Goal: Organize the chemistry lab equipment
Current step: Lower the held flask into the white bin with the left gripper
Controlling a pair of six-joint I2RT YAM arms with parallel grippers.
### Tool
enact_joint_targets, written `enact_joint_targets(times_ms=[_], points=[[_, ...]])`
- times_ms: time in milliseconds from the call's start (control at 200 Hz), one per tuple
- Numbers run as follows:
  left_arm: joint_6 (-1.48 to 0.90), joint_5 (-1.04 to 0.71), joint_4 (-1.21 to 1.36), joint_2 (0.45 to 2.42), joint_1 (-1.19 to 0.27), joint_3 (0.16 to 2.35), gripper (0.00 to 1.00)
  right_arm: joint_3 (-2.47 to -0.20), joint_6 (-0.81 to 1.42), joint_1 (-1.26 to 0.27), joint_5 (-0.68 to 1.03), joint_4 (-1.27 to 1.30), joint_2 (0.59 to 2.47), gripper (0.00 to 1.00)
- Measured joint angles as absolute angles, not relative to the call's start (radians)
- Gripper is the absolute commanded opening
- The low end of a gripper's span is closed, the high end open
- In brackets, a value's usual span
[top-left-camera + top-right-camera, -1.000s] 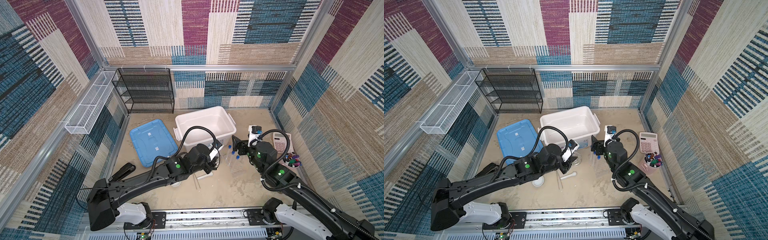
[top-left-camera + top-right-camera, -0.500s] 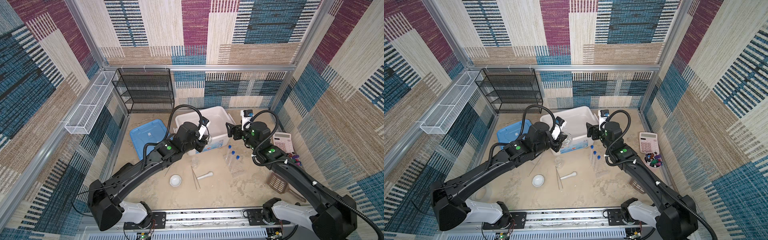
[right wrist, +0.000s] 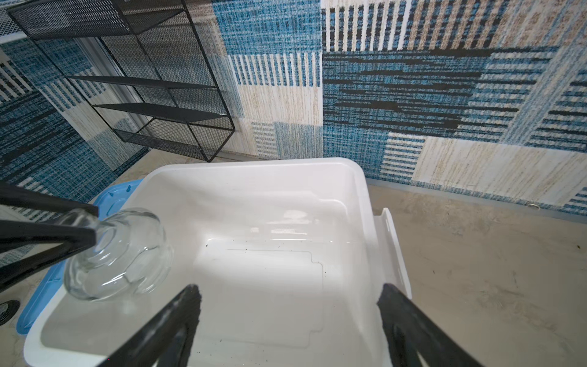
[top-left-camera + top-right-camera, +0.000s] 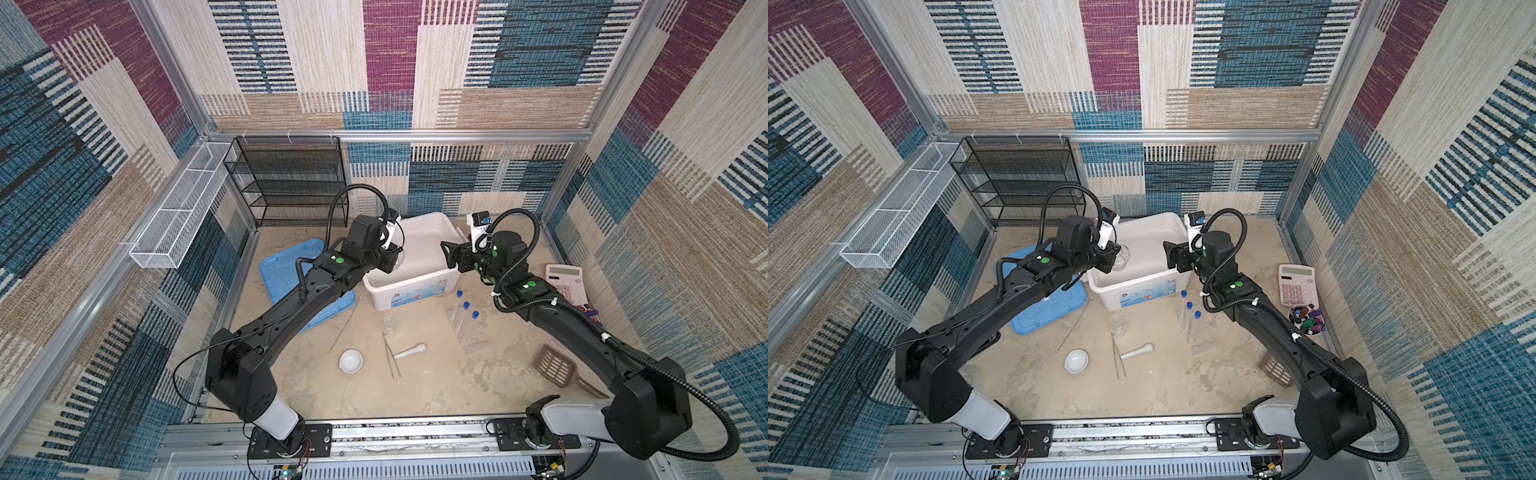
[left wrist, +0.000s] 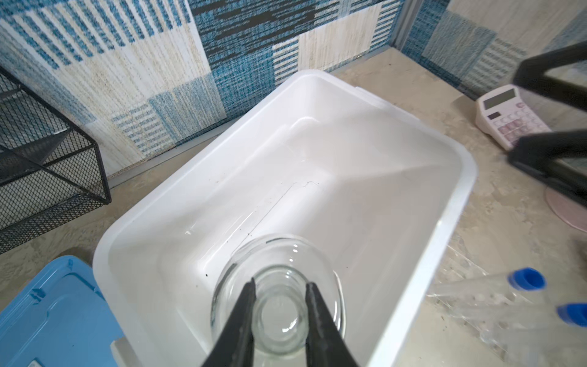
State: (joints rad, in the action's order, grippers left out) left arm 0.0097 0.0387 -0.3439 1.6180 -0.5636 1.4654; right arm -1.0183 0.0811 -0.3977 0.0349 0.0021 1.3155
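By the near edge of the desk [image 4: 415, 399], a small white bowl [image 4: 351, 360], thin metal tweezers [image 4: 391, 358] and a white pestle [image 4: 409, 351] are lying in a row. Farther in, three clear blue-capped tubes [image 4: 466, 308] are resting on a clear welled tray [image 4: 473, 338]. Beyond them, your left jaws are gripping the neck of a round clear glass flask [image 5: 279, 305] over the open white plastic bin [image 5: 349, 152]; your right jaws are hanging spread wide above the bin's right end, holding nothing.
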Motion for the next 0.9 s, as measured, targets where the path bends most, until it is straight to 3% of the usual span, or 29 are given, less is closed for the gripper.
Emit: enact_joint_targets(times_ms=[456, 901], points=[[-0.05, 0.024, -0.353, 1.917, -0.491, 1.66, 0.17, -1.079, 0.063, -0.38, 0.071, 0.002, 1.393, 0.9], [-0.137, 0.046, -0.342, 2.059, -0.477, 1.744, 0.17, -1.066, 0.063, -0.369, 0.086, 0.003, 1.402, 0.9]])
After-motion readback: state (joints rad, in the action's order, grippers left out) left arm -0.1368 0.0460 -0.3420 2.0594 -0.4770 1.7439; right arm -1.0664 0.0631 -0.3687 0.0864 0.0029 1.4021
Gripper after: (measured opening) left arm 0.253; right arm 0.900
